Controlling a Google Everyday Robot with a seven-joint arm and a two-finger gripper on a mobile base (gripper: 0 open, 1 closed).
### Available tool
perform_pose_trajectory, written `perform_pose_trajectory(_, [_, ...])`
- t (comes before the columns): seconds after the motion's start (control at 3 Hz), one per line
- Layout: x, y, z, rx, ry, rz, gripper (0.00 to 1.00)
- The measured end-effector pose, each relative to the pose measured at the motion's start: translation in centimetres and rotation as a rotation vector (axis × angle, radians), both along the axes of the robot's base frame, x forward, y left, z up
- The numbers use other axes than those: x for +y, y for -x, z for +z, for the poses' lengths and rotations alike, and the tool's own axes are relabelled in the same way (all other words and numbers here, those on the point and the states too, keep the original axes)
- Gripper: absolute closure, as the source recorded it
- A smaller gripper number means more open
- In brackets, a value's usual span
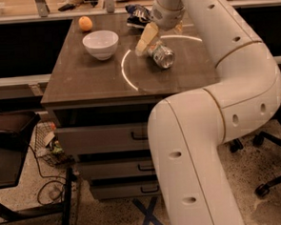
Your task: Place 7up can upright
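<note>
The 7up can (162, 55) lies on its side on the brown table (86, 77), right of centre, with its shiny round end facing the front. My gripper (145, 40), with pale yellow pads, reaches down from the back. It sits right at the can's upper left side, touching or nearly touching it. The far end of the can is hidden behind the gripper. The big white arm fills the right and lower part of the camera view.
A white bowl (100, 43) stands left of the can. An orange (85, 23) lies at the back left, a dark blue-and-white snack bag (138, 15) at the back. Drawers (104, 138) sit under the table. A dark chair (8, 141) is at the left.
</note>
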State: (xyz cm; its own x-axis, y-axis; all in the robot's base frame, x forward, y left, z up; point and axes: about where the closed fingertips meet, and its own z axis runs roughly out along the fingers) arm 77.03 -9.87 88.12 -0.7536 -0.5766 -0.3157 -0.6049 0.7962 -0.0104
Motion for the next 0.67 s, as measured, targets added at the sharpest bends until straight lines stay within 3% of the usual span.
perform_pose_trajectory(0.67, [1.08, -0.29, -1.48, 0.035, 0.103, 0.02, 0.0])
